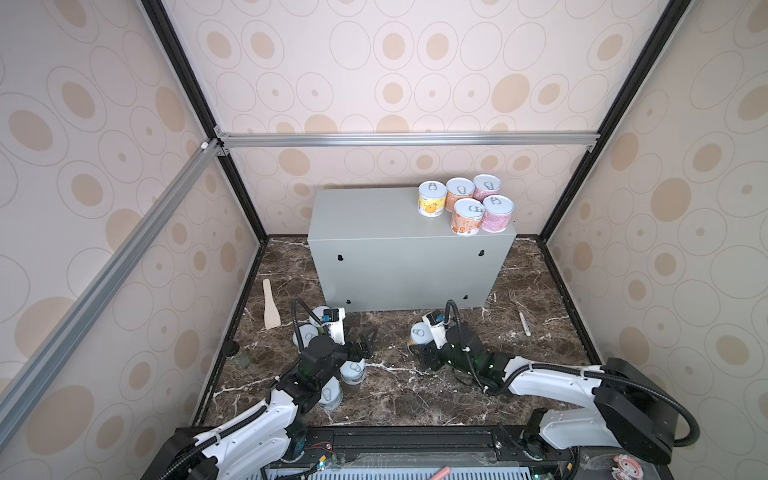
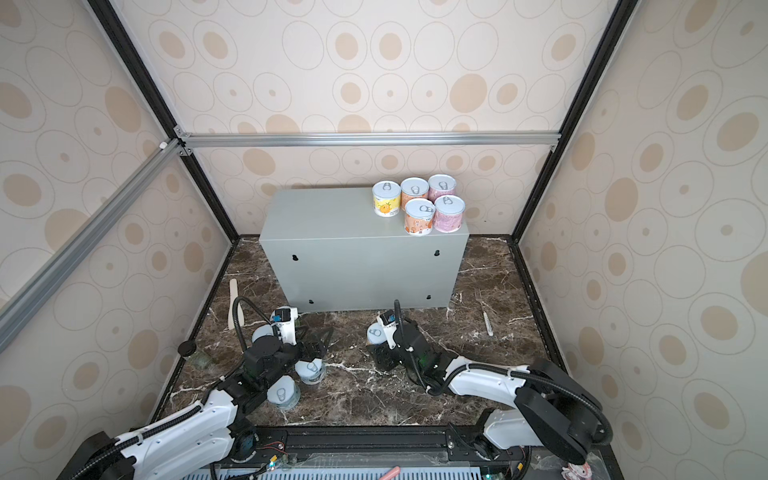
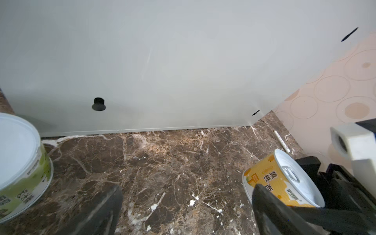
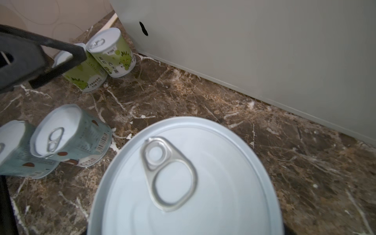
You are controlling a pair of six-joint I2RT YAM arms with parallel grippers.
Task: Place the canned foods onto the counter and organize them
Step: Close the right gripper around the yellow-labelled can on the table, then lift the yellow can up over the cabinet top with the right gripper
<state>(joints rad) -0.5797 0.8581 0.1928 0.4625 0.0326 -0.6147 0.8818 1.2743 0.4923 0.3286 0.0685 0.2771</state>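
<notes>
The yellow can (image 3: 264,177) was held just off the tabletop (image 1: 395,395), just near of the grey metal box (image 1: 395,257), between the right tool's (image 1: 419,347) jaws. The second yellow can (image 1: 431,199) stood on the box top's far right end with the orange cans (image 1: 467,216) and pink cans (image 1: 496,212), so the lift probably ran up and far. The left tool (image 3: 186,189) gaped wide and empty near the green cans (image 4: 114,55) and blue cans (image 4: 77,136).
</notes>
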